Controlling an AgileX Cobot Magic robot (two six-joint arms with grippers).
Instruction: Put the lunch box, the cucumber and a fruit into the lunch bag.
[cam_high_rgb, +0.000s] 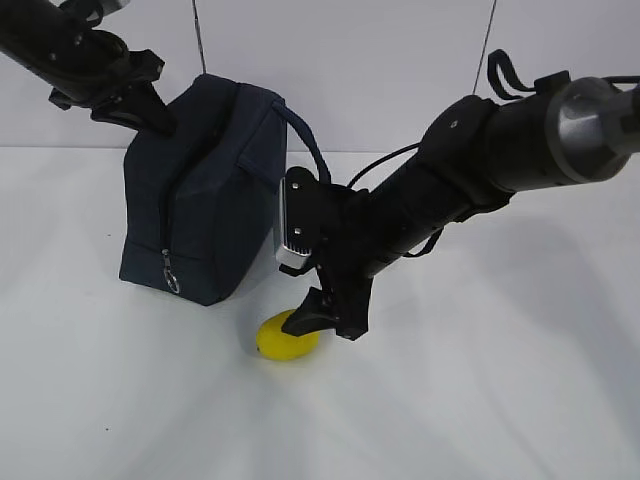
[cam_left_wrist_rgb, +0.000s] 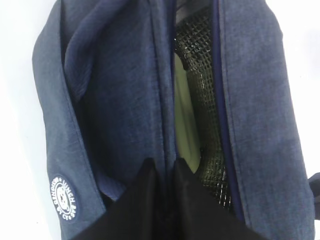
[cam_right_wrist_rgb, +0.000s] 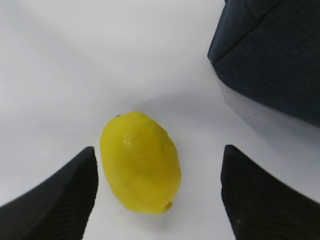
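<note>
Gaping lunch bag around sage lunch box, left gripper clenched; right gripper spread astride fruit.

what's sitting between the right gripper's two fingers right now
The fruit lies on the white table between the open right gripper's fingers, nearer the left-hand one, untouched. The right wrist view shows it best.

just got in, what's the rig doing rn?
It is packing a lunch bag. The left pincer is shut on the bag's top edge by the opening; a pale green lid, apparently the lunch box, shows inside through the gap. The right pincer is open, low over the table, straddling the yellow fruit without touching it. The fruit lies on the table just in front of the bag. No cucumber is visible.
</note>
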